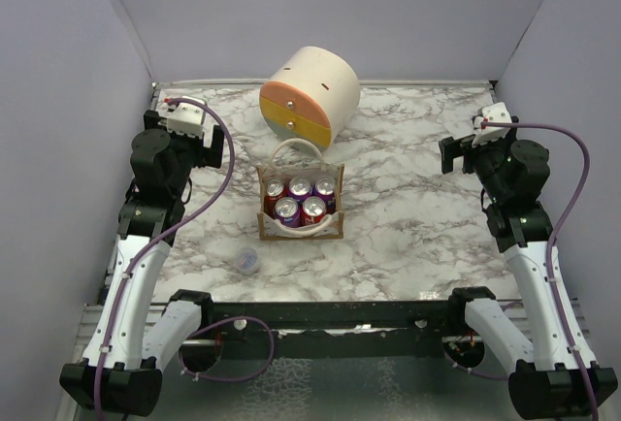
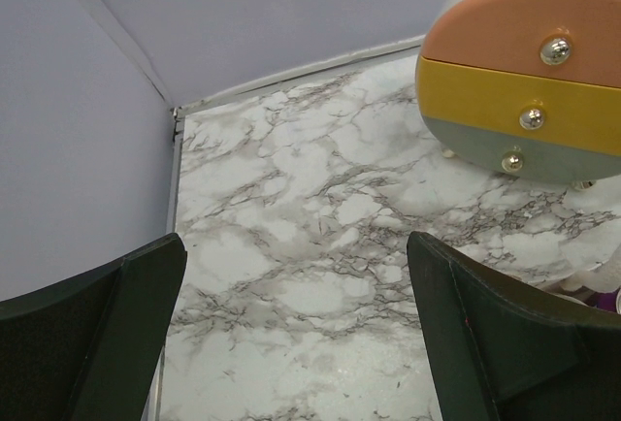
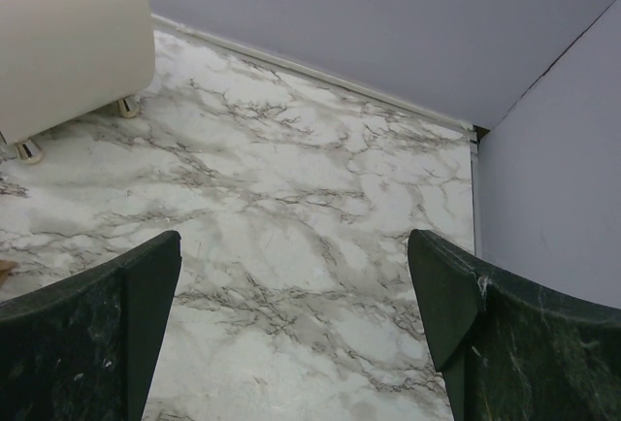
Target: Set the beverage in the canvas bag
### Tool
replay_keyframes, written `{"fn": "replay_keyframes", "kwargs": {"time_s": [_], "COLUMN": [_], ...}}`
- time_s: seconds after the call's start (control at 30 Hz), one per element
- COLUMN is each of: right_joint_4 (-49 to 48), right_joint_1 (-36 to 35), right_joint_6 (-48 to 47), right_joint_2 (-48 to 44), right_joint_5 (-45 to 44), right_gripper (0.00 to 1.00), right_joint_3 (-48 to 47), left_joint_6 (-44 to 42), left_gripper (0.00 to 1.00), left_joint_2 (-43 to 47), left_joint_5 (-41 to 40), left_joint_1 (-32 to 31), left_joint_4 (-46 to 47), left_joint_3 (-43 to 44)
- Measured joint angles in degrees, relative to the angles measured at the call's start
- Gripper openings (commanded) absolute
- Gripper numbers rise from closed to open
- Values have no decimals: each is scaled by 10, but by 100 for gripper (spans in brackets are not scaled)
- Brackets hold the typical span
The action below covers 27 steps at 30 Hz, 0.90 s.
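Left gripper (image 2: 296, 246) and right gripper (image 3: 294, 242) are hanging wide open and empty by the side walls, well apart from the canvas bag (image 1: 301, 231) sitting mid-table and holding five cans (image 1: 301, 188), so placing is looking done; any further reach is needing to avoid the drawer cylinder (image 1: 309, 94) just beyond, with open marble table (image 1: 417, 227) lying either side.

The table (image 1: 417, 227) has a white marble top veined in grey, closed in by lilac walls at the back and both sides. Near the middle sits the small tan canvas bag (image 1: 330, 229), upright, its white handles loose. Just behind it, toward the back wall, a cream cylinder (image 1: 315, 86) with orange and yellow drawer fronts rests on short metal feet. A small pale purplish cap (image 1: 247, 262) lies alone, nearer the front left.
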State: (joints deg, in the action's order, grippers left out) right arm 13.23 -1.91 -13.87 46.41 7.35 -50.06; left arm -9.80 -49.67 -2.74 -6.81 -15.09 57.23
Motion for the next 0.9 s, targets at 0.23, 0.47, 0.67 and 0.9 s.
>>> {"fn": "replay_keyframes", "kwargs": {"time_s": [0.23,0.47,0.67,0.9], "right_joint_4": [0,0,0,0], "right_joint_1": [0,0,0,0], "right_joint_6": [-2,-8,-10,-10], "right_joint_2": [0,0,0,0], "right_joint_5": [0,0,0,0], "right_gripper": [100,100,100,100], "right_joint_3": [4,5,7,9], "left_joint_6": [0,-2,-2,-2], "left_gripper": [99,99,99,99], "left_joint_2": [0,0,0,0], "left_joint_5": [4,6,7,7], "left_joint_1": [0,0,1,1], "left_joint_4": [0,0,0,0], "left_joint_3": [0,0,0,0]}}
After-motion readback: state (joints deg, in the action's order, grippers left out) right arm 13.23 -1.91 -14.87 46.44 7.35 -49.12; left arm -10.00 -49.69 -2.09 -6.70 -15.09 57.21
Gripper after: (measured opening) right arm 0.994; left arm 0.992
